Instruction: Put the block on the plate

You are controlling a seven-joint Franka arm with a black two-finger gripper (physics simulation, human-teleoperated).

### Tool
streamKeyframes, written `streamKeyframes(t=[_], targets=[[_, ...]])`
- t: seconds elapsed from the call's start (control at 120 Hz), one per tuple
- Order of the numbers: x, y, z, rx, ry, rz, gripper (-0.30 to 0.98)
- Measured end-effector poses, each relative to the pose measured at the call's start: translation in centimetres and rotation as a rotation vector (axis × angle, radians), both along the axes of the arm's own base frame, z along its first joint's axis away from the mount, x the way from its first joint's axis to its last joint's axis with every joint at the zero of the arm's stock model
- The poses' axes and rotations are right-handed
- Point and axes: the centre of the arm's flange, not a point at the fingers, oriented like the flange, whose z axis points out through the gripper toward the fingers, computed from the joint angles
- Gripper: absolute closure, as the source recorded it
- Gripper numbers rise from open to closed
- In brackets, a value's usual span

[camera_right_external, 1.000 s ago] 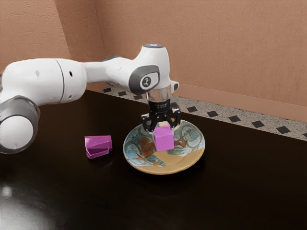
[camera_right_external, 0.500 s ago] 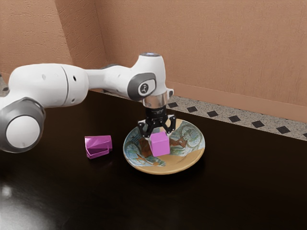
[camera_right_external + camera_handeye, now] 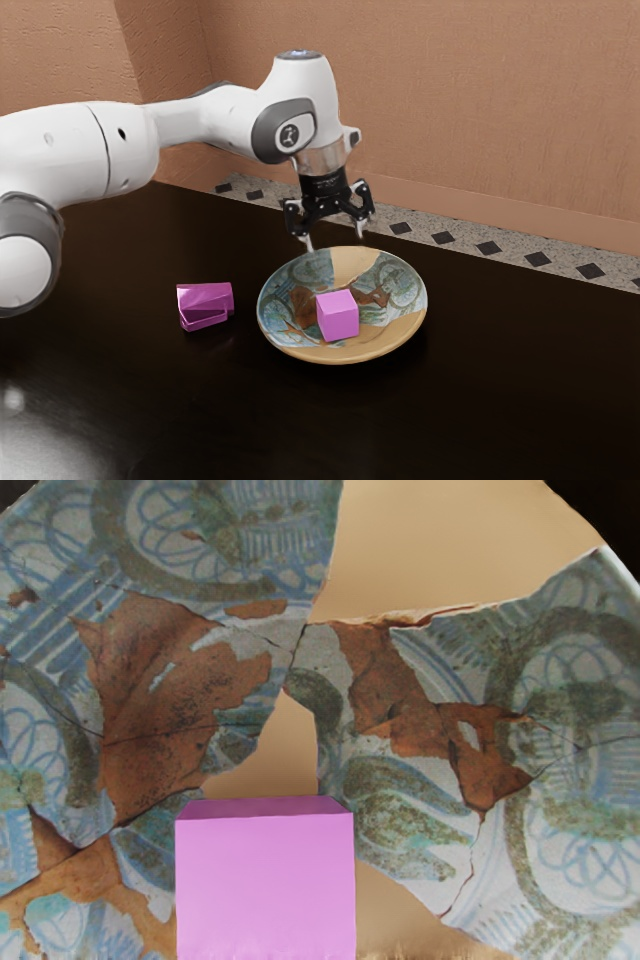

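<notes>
Pink block (image 3: 338,316) is sitting on the plate (image 3: 380,347), basically below the hand (image 3: 337,239) with a gap between, and the fingers are spread apart with nothing in them, so imo just back off upward and call it done.

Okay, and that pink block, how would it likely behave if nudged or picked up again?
The block looks stiff, given its crisp edges and flat faces. Being cube-shaped, it would probably slide rather than roll. The raised rim of the plate might stop a gentle push.
</notes>
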Motion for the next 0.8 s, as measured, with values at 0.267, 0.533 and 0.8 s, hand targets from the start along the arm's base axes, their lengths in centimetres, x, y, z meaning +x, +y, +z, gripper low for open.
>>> streamKeyframes(t=[0.267, 0.533, 0.8], targets=[[-7.1, 4.6, 16.5, 0.049, -0.043, -0.007, 0.01], [-15.3, 7.8, 15.1, 0.036, 0.159, -0.19, 0.0], [-15.9, 11.7, 14.4, 0.006, 0.153, -0.342, 0.0]])
